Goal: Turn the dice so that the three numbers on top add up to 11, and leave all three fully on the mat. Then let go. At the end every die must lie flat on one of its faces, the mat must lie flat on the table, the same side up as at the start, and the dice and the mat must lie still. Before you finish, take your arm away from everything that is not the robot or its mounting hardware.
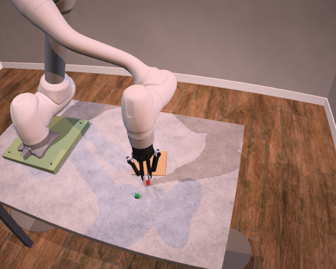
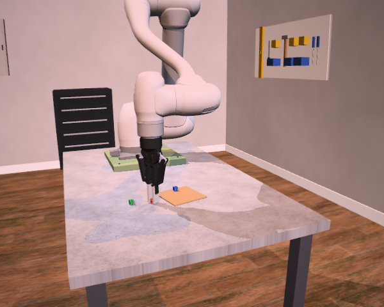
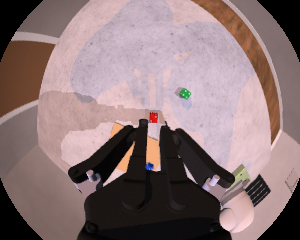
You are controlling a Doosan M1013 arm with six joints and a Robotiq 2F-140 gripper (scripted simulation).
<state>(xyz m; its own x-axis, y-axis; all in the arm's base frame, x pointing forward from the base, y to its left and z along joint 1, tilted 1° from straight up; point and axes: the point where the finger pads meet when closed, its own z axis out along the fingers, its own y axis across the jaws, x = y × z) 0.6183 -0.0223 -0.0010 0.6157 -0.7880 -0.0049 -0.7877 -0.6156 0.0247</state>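
Note:
The red die is at table level, just off the mat's near edge. My gripper points down, its pale fingertips close on both sides of the red die; it looks shut on it. The green die lies on the table, away from the mat, with several pips on top. The blue die is on the orange mat, near one edge; the gripper hides it in the top view. The red and blue top numbers are too small to read.
The arm's base stands on a green plate at the far left of the grey table. The green die lies close beside the gripper, on the side away from the mat. The table's front edge is beyond it.

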